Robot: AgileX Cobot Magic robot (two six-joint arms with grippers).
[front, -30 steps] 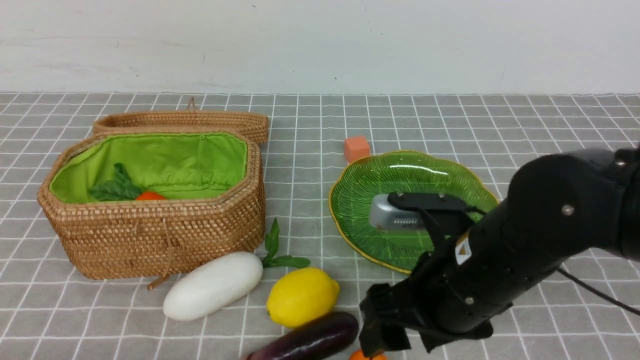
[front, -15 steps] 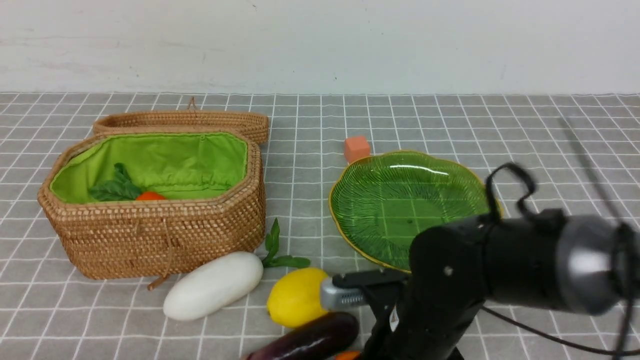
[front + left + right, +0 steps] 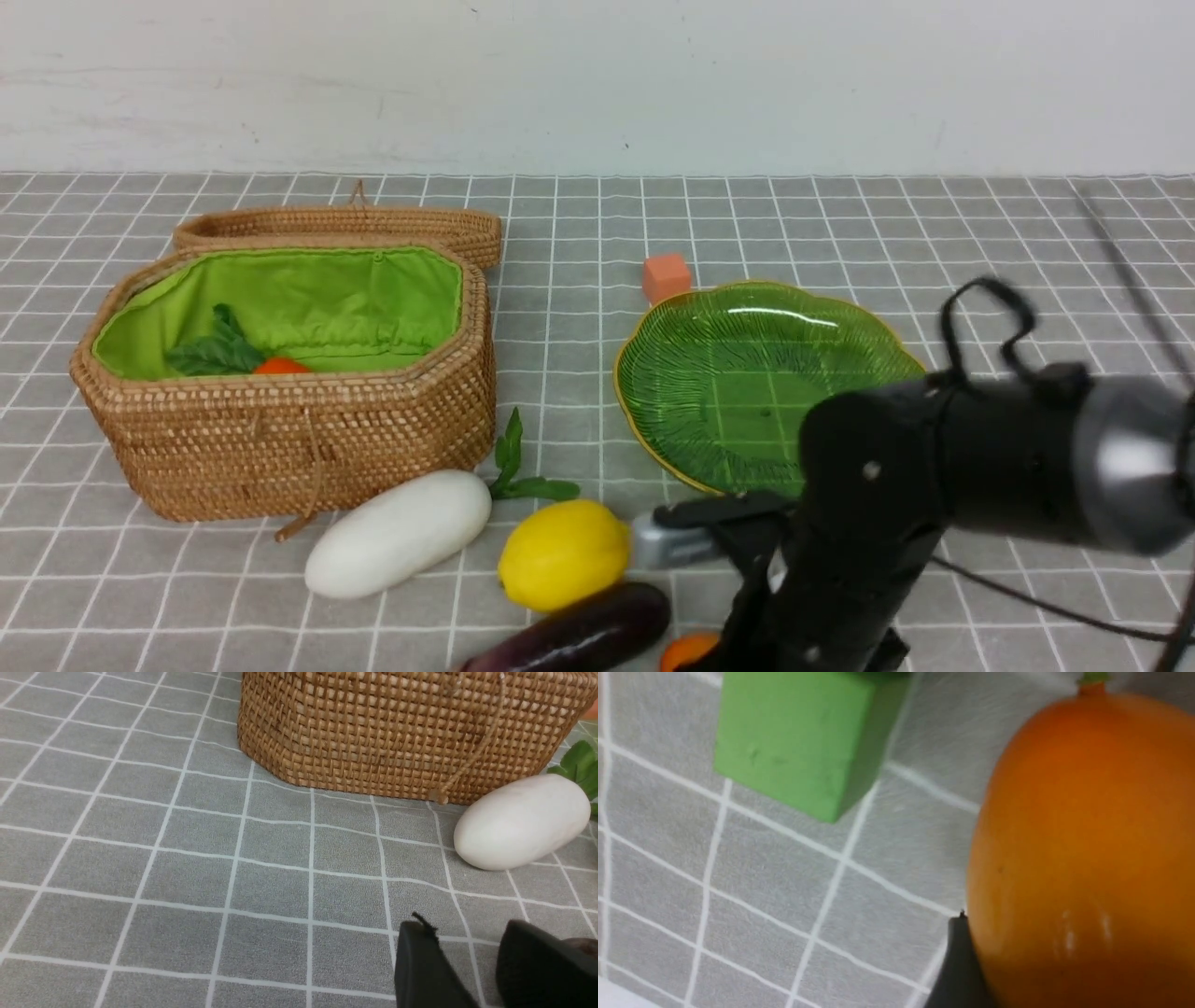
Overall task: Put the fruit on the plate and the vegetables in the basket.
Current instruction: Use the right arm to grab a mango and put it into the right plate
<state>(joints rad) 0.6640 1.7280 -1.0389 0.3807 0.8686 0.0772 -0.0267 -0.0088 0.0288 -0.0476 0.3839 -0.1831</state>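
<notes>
The open basket (image 3: 308, 439) stands at the left with the carrot (image 3: 280, 366) inside. The white vegetable (image 3: 397, 534), lemon (image 3: 563, 554) and aubergine (image 3: 579, 635) lie in front of it. The green plate (image 3: 728, 373) is bare. My right arm (image 3: 896, 523) reaches down at the near edge by the orange mango (image 3: 689, 651). In the right wrist view the mango (image 3: 1083, 858) fills the space between the jaws, with one finger (image 3: 957, 970) at its side and the other hidden. My left gripper (image 3: 462, 926) is open and empty over the cloth, with the aubergine (image 3: 584, 945) just beyond one finger.
A small orange cube (image 3: 666, 276) sits behind the plate. A green cube (image 3: 798, 742) lies close to the mango. The basket lid (image 3: 345, 224) leans behind the basket. The white vegetable (image 3: 521, 821) and basket wall (image 3: 402, 732) lie ahead of my left gripper.
My right arm came down from over the plate to the near table edge, then shifted slightly right. More of the mango now shows in the front view.
</notes>
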